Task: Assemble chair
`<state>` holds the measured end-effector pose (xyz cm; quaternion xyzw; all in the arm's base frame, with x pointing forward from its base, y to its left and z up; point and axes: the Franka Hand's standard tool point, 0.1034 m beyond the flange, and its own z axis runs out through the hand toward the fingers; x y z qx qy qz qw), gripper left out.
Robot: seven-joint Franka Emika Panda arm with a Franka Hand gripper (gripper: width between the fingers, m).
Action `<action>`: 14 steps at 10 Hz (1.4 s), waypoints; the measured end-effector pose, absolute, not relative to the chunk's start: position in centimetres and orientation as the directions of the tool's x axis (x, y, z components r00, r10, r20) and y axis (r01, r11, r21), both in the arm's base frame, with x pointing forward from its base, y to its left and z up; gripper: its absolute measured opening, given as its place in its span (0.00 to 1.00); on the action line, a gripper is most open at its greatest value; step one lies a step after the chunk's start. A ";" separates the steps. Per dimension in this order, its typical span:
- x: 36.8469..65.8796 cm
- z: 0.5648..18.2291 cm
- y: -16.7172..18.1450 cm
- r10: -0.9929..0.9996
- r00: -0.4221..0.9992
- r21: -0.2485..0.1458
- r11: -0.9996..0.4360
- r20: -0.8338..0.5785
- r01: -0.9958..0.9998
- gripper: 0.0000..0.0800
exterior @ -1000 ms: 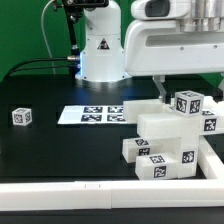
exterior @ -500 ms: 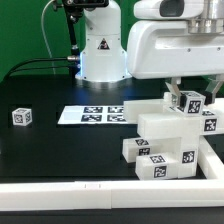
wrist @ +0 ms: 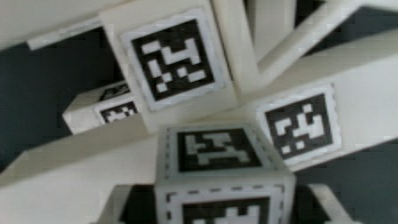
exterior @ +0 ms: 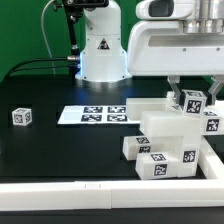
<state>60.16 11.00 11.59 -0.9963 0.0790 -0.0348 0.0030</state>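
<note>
The chair is a chunky stack of white tagged blocks point(exterior: 162, 130) at the exterior view's right. On top of it sits a small white tagged piece point(exterior: 191, 101), which shows at the wrist view's bottom centre as a tagged block point(wrist: 222, 160). My gripper point(exterior: 189, 96) has come down from above and is shut on this piece. In the wrist view the gripper point(wrist: 222, 205) has dark fingers point(wrist: 139, 206) pressed against both sides of the block. Other tagged chair parts point(wrist: 175, 62) lie beyond it.
A small lone tagged cube point(exterior: 21, 116) stands at the exterior view's left. The marker board point(exterior: 90, 114) lies flat in front of the robot's white base point(exterior: 100, 50). A white rail point(exterior: 100, 190) borders the table's front and right edges.
The jaws stood wide above the small top piece a second ago. They have since closed onto its sides, and the piece has barely shifted.
</note>
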 end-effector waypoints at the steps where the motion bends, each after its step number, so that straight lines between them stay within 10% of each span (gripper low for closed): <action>1: 60.2 11.6 11.0 -0.208 0.976 -0.016 -0.978 0.068 -0.208 0.35; 12: 60.9 11.4 9.1 -0.843 0.537 -0.149 -0.534 0.024 -0.832 0.35; 14: 60.8 11.4 9.1 -0.830 0.558 -0.148 -0.555 0.028 -0.818 0.65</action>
